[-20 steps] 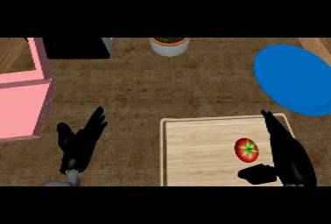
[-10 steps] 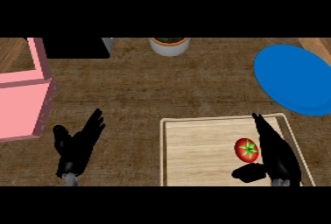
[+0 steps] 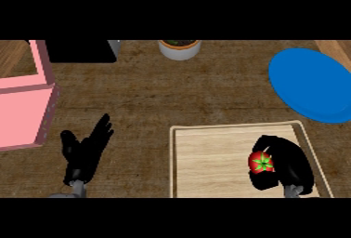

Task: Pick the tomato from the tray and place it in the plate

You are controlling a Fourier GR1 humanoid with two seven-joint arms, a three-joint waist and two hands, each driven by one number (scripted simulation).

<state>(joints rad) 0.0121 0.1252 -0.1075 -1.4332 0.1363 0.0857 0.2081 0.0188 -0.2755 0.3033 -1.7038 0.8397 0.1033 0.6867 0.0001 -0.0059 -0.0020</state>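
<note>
The tomato (image 3: 261, 162) lies in the wooden tray (image 3: 205, 158), with the right hand (image 3: 288, 160) curled round it. The blue plate (image 3: 308, 83) holds nothing. The left hand (image 3: 83, 151) rests open, fingers straight, on the tabletop (image 3: 171, 93).

A pink box (image 3: 24, 111) sits at the left edge of the brown worktop (image 3: 171, 93), its side wall facing inward. At the far edge stands a small white pot (image 3: 179, 49) with dark soil inside, and near the far-left corner lies a flat black object (image 3: 79, 51), next to something grey (image 3: 115, 45).
</note>
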